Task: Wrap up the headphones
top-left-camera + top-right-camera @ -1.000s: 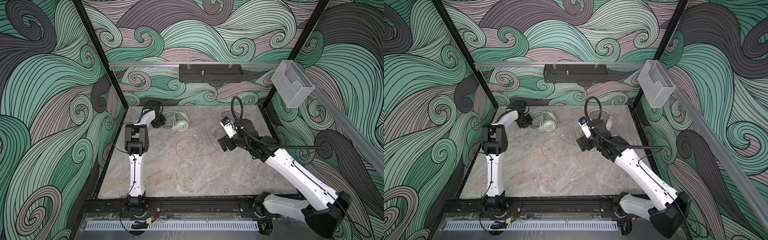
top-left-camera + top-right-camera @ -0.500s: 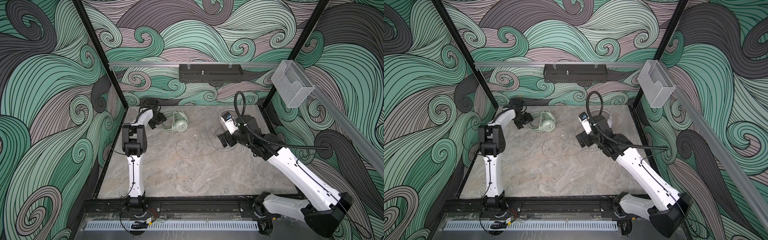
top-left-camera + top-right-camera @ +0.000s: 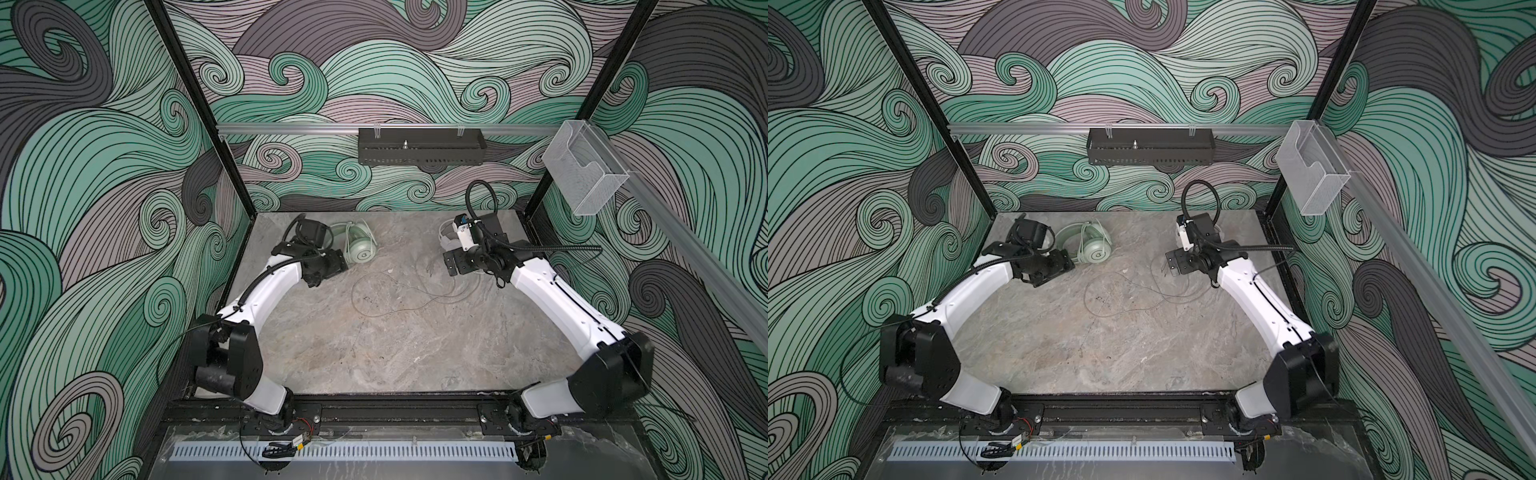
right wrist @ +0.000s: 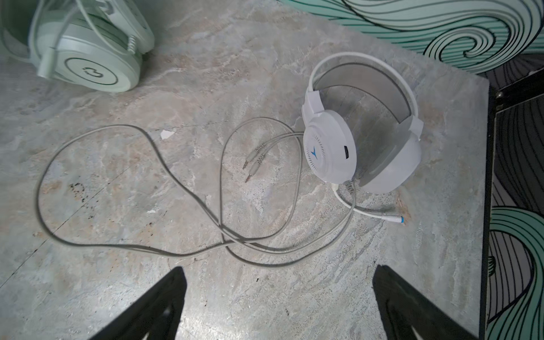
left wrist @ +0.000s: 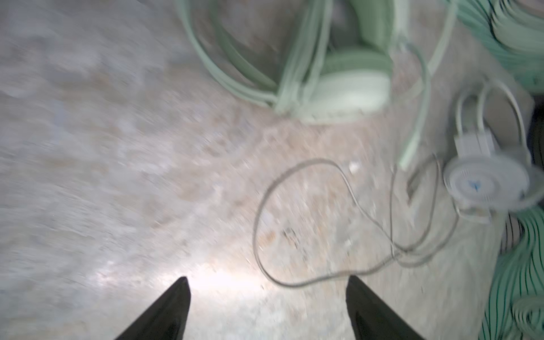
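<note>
The pale mint green over-ear headset lies back-left on the grey marbled tabletop, beside the left tool, which is spread and empty. The white headset with blue arrow mark lies back-right, its thin grey cable loose, near the right tool, also spread and empty.

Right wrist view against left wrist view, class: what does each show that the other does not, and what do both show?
Only the right wrist view: the right hand, open, and a blue-tipped microphone arm. Only the left wrist view, which is blurred: the left hand, open, and a pale green strip. Both: the mint headset, the white headset with its blue mark, its loose grey cable and the marble table.
</note>
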Robot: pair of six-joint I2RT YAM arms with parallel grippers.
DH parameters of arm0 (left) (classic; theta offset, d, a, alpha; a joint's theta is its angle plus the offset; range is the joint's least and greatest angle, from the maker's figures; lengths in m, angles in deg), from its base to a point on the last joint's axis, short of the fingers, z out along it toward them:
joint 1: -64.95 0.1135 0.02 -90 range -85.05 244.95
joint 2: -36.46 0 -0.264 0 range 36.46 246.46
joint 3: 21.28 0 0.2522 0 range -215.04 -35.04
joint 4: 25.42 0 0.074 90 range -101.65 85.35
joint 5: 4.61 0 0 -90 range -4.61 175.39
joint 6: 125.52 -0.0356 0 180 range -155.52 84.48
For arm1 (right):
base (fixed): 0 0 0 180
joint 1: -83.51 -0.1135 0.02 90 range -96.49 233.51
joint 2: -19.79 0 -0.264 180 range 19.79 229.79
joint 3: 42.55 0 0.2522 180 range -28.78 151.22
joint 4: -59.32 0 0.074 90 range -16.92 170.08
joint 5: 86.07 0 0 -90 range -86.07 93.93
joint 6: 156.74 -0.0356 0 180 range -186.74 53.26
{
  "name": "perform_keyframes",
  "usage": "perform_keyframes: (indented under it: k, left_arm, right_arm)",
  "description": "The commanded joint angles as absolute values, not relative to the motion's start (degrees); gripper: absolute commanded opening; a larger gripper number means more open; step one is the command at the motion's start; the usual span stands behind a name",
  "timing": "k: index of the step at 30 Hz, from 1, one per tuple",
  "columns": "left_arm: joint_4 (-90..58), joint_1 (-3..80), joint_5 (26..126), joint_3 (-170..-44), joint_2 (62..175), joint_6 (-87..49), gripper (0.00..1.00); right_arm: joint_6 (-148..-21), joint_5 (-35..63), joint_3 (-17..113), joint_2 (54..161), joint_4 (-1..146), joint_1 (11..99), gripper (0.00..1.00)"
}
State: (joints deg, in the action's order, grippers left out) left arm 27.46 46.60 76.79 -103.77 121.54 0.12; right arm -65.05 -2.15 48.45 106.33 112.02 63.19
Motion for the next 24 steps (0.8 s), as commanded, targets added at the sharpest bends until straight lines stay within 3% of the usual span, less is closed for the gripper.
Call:
perform_keyframes:
  k: [1,8,19,24]
  left_arm:
    - [23.49,37.99,73.45,-101.24,119.45,0.73,0.84]
    - [23.58,25.97,75.03,-99.84,115.95,1.34,0.84]
    - [24.28,25.53,77.14,-98.04,107.27,4.19,0.82]
    - [23.78,25.58,77.13,-97.25,105.64,6.01,0.82]
  right_arm:
    - [-68.45,0.48,50.59,111.49,112.34,65.83,1.00]
    - [-64.83,0.79,60.12,123.45,111.81,69.95,0.99]
    - [-60.06,1.40,79.93,143.84,117.23,70.24,0.93]
    - [-58.62,1.81,87.68,150.98,118.96,70.54,0.84]
